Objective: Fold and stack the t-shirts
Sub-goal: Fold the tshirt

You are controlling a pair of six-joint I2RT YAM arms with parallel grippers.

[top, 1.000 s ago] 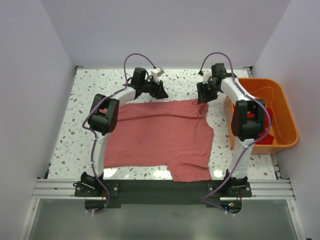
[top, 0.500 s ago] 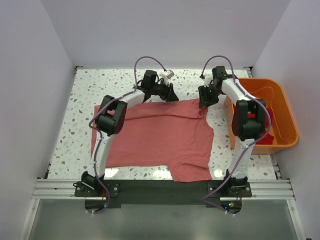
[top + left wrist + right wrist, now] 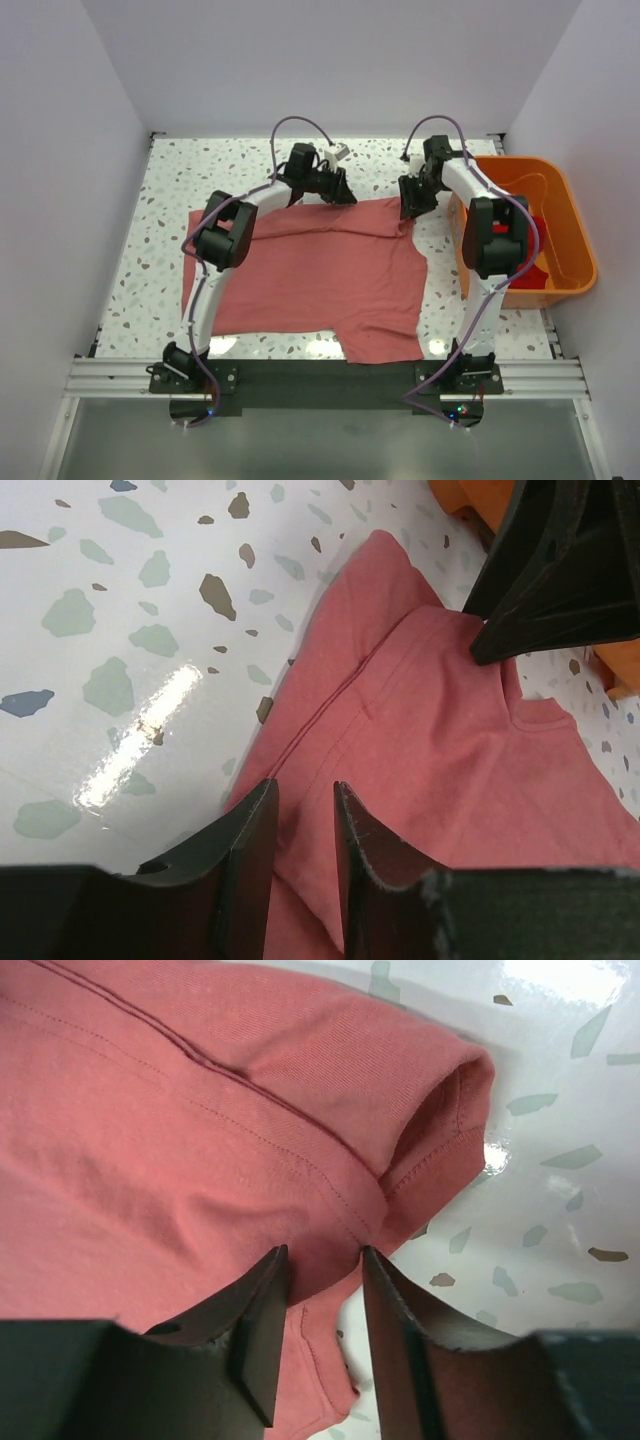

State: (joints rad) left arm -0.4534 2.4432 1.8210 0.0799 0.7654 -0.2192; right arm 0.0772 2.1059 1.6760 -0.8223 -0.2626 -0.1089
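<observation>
A salmon-red t-shirt (image 3: 320,270) lies spread flat on the speckled table, its far edge toward the back. My left gripper (image 3: 340,192) sits on the far edge near the middle. In the left wrist view (image 3: 305,790) its jaws stand narrowly apart with nothing pinched between them. My right gripper (image 3: 408,205) is at the shirt's far right corner by the sleeve. In the right wrist view (image 3: 325,1255) its jaws stand part open at the cloth (image 3: 180,1130) beside the sleeve cuff (image 3: 450,1110).
An orange bin (image 3: 575,225) stands at the right edge of the table with red cloth (image 3: 535,265) inside. White walls close the table at the back and sides. The arm bases and a black rail (image 3: 320,375) run along the near edge.
My left gripper has moved right along the shirt's far edge, and the left arm swung with it, uncovering the shirt's left side. The right gripper has barely moved.
</observation>
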